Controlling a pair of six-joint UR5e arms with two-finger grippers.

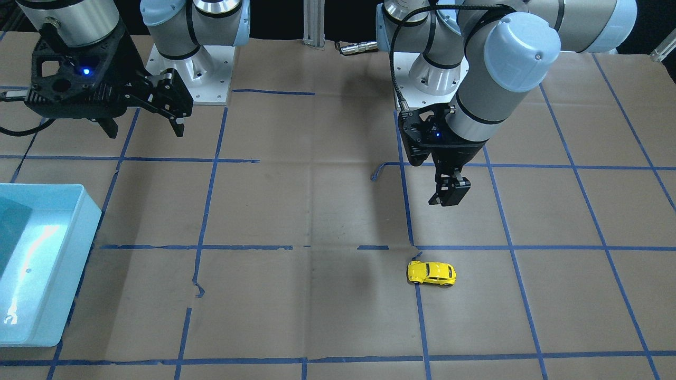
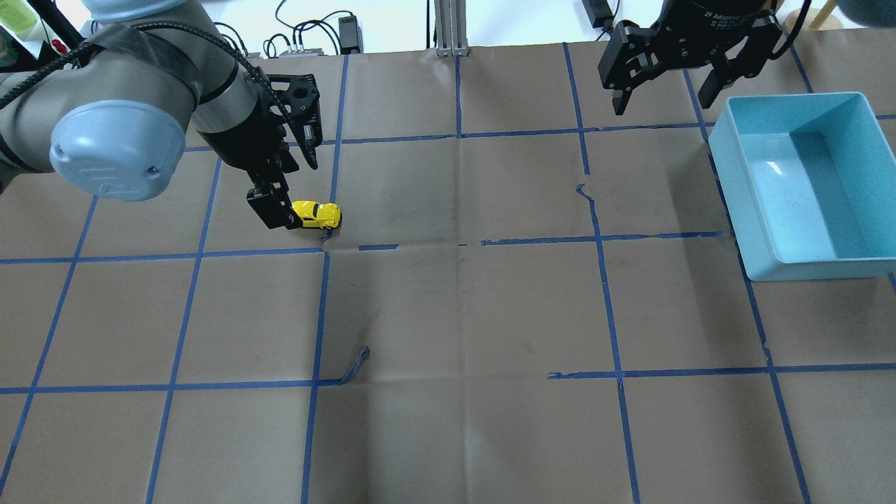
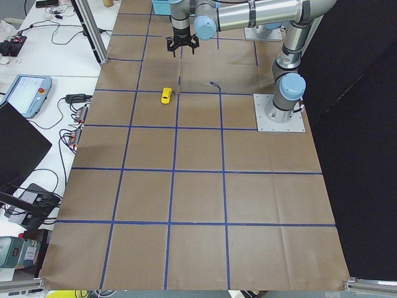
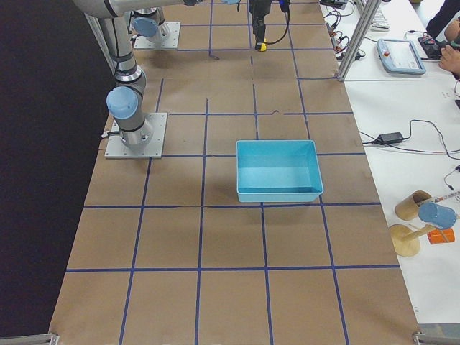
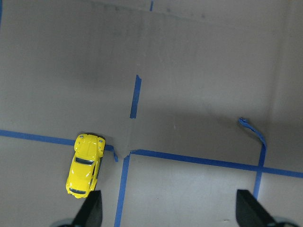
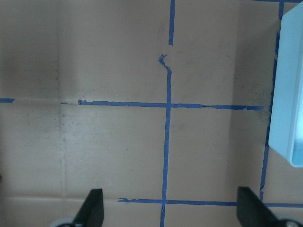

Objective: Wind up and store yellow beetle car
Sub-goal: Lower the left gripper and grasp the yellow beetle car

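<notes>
The yellow beetle car [image 1: 431, 273] stands on the counter [image 1: 317, 211] just beside a blue tape crossing [image 1: 412, 247], under the released left end effector [image 1: 448, 196], whose finger [image 2: 269, 208] covers one end of it in the overhead view, while the right end effector [image 2: 663, 101], partly cut off there, also hangs spread wide.

blue bin [image 4: 279, 194], yellow beetle car [image 4: 263, 47] beyond

Brown paper-covered table [image 2: 455, 315], blue tape grid [image 2: 210, 384]; white bench [image 4: 402, 180] alongside; black backdrop [image 4: 36, 180] opposite.
</notes>
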